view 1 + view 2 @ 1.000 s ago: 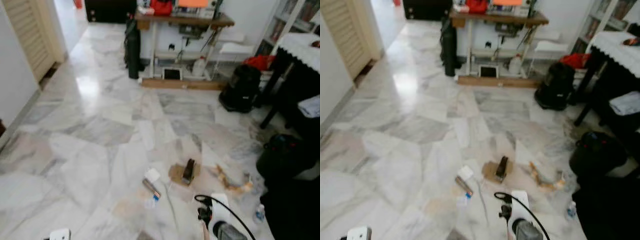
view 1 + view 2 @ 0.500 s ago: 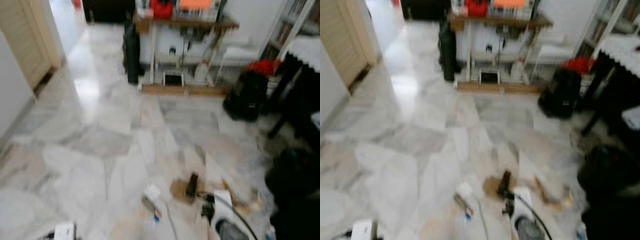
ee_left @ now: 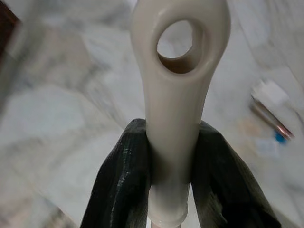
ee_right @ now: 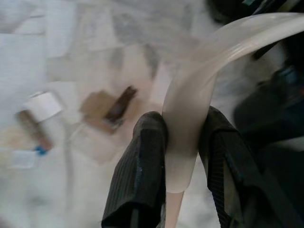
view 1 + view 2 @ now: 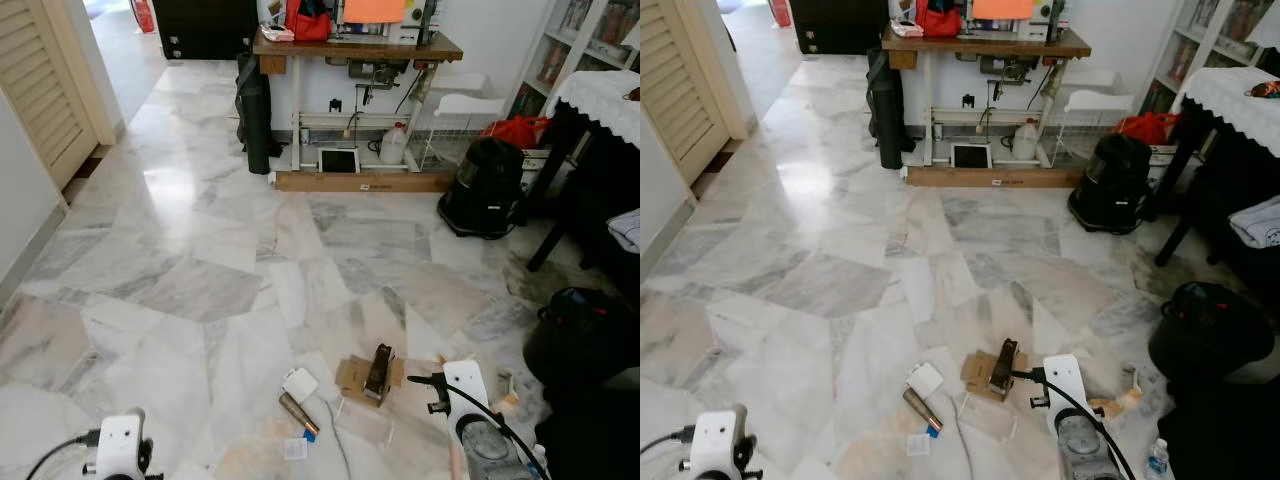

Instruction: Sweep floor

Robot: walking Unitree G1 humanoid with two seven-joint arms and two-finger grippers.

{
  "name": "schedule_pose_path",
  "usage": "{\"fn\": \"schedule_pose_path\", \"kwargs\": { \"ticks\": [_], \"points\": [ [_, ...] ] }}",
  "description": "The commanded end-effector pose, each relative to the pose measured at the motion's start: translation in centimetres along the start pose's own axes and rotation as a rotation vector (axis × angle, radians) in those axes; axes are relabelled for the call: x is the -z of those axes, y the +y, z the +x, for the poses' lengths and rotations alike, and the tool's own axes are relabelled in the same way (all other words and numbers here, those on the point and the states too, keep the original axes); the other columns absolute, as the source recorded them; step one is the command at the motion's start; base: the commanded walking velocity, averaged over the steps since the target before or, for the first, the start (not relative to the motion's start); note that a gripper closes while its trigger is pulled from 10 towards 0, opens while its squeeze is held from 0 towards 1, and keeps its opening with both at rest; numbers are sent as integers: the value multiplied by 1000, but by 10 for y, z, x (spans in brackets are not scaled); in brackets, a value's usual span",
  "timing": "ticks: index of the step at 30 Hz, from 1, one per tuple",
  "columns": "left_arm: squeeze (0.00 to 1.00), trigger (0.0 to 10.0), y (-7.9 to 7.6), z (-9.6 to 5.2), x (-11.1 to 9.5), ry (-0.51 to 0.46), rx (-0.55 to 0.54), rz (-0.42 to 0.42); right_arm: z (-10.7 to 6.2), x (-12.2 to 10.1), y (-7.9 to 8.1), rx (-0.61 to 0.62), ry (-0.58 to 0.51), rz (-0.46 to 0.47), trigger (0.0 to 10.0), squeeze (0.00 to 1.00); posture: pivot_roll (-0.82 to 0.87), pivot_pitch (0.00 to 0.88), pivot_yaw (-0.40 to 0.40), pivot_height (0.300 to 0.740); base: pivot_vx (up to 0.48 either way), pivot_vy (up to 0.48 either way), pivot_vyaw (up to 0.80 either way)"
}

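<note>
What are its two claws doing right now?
Left gripper: shut on a cream handle with a hole.
Right gripper: shut on a curved cream handle.

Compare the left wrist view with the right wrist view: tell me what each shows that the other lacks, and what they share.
Left wrist view alone: the left gripper clamped on a cream handle with a hanging hole. Right wrist view alone: the right gripper clamped on a curved cream handle, plus the brown cardboard piece with a dark object on it. Both: marble floor, white box, brown tube.
</note>
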State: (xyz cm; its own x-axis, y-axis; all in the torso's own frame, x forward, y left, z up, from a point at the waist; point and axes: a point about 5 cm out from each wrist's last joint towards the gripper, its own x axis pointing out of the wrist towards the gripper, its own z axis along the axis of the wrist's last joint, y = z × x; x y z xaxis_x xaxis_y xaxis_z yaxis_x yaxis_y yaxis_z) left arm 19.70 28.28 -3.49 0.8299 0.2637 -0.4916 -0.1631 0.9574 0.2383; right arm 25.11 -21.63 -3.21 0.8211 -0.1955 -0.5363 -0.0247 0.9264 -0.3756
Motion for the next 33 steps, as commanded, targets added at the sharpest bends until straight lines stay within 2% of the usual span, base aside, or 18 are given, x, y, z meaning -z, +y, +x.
{"fn": "schedule_pose_path", "kwargs": {
  "ticks": [1, 4, 7, 8, 12, 14, 15, 16, 21, 24, 27, 30, 33],
  "points": [
    [0, 10000, 6, 6, -22, -98, -19, 36, 6, -21, -14, 55, -94, -84, 10000, 0, 22, 0, -44, 740, 0, 0, 0],
    [0, 10000, 15, 11, -44, -196, -55, 91, 8, -32, -29, 160, -138, -139, 10000, 0, 18, 0, -45, 740, 0, 0, 0],
    [0, 10000, 19, 14, -65, -285, -77, 134, 9, -44, -39, 246, -192, -134, 10000, 0, 20, 0, -44, 740, 0, 0, 0],
    [0, 10000, 18, 16, -79, -348, -78, 115, 9, -53, -42, 269, -235, -94, 10000, 0, 19, 0, -44, 740, 0, 0, 0],
    [0, 10000, 13, 17, -98, -435, -58, 81, 10, -63, -37, 251, -280, 1, 10000, 0, 20, 0, -41, 740, 0, 0, 0],
    [0, 10000, 6, 16, -116, -522, -44, 38, 10, -71, -30, 227, -317, 93, 10000, 0, 22, 0, -41, 740, 0, 0, 0],
    [0, 10000, 6, 16, -116, -522, -44, 38, 10, -71, -30, 227, -317, 93, 10000, 0, 22, 0, -41, 740, 0, 0, 0],
    [0, 10000, 4, 15, -122, -552, -44, 11, 10, -74, -28, 227, -329, 120, 10000, 0, 22, 0, -38, 740, 0, 0, 0],
    [0, 10000, 0, 12, -144, -648, -31, -90, 8, -79, -27, 281, -364, 129, 10000, 0, 23, 0, -34, 740, 0, 0, 0],
    [0, 10000, -4, 10, -153, -684, 4, -137, 8, -79, -29, 319, -369, 100, 10000, 0, 29, 0, -32, 740, 0, 0, 0],
    [0, 10000, -6, 9, -155, -686, 24, -144, 7, -78, -30, 331, -371, 97, 10000, 0, 32, 0, -30, 740, 0, 0, 0],
    [0, 10000, -13, 7, -158, -693, 94, -132, 6, -75, -33, 366, -363, 73, 10000, 0, 33, 0, -26, 740, 0, 0, 0],
    [0, 10000, -13, 6, -159, -697, 98, -136, 6, -74, -33, 375, -361, 70, 10000, 0, 35, 1, -24, 740, 0, 0, 0]
  ]
}}
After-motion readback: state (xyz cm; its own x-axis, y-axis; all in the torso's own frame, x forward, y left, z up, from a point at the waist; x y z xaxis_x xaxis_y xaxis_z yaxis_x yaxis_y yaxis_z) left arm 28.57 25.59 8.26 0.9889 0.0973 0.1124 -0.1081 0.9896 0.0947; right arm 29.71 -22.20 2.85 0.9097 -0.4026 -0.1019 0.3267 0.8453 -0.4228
